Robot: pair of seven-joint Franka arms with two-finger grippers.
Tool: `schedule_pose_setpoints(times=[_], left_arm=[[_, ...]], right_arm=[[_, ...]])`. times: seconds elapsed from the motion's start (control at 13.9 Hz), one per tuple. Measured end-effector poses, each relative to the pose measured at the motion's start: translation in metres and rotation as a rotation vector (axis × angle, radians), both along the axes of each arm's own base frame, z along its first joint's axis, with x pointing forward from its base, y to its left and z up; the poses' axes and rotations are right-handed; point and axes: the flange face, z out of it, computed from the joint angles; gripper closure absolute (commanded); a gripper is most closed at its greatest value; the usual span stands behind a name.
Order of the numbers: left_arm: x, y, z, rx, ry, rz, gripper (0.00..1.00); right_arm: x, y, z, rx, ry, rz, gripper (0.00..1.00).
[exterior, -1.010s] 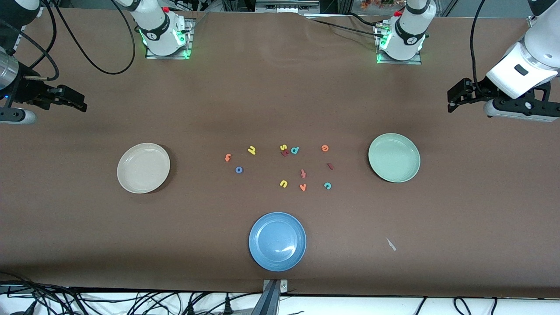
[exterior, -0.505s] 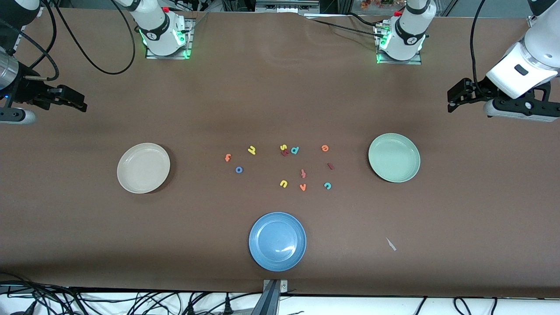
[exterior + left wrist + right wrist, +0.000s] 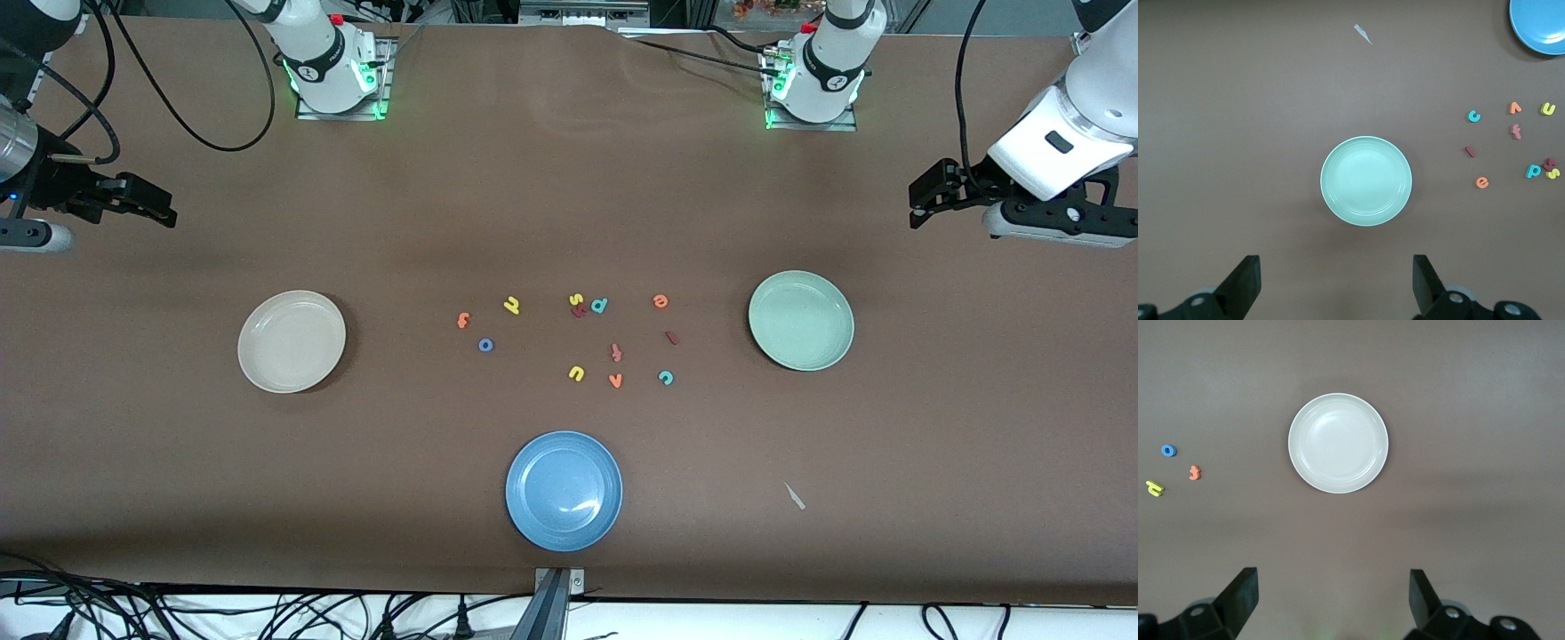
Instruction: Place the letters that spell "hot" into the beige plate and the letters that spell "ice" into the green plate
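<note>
The beige plate point(image 3: 292, 341) lies toward the right arm's end and the green plate point(image 3: 801, 320) toward the left arm's end, both bare. Between them lie the yellow h point(image 3: 511, 305), blue o point(image 3: 485, 345), orange t point(image 3: 462, 320), dark red i point(image 3: 671, 338), teal c point(image 3: 665, 378) and orange e point(image 3: 660, 301). My right gripper point(image 3: 169, 212) hangs open and waits high off the beige plate point(image 3: 1338, 443). My left gripper point(image 3: 917, 204) hangs open and waits high off the green plate point(image 3: 1366, 181). Neither holds anything.
A blue plate point(image 3: 564, 490) sits nearest the front camera. Other loose letters lie among the task's: yellow s point(image 3: 575, 300), teal p point(image 3: 599, 306), red f point(image 3: 616, 353), yellow u point(image 3: 576, 373), orange v point(image 3: 615, 380). A white scrap point(image 3: 794, 496) lies near the front edge.
</note>
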Motion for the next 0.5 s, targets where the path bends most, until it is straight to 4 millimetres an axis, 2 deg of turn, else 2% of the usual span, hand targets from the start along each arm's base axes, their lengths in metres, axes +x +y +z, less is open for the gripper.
schedule_pose_setpoints(times=[0.5], left_arm=[[0.0006, -0.0014, 0.0038, -0.001, -0.008, -0.002, 0.0]], right_arm=[[0.0, 0.0, 0.0, 0.0, 0.0, 0.0, 0.0]])
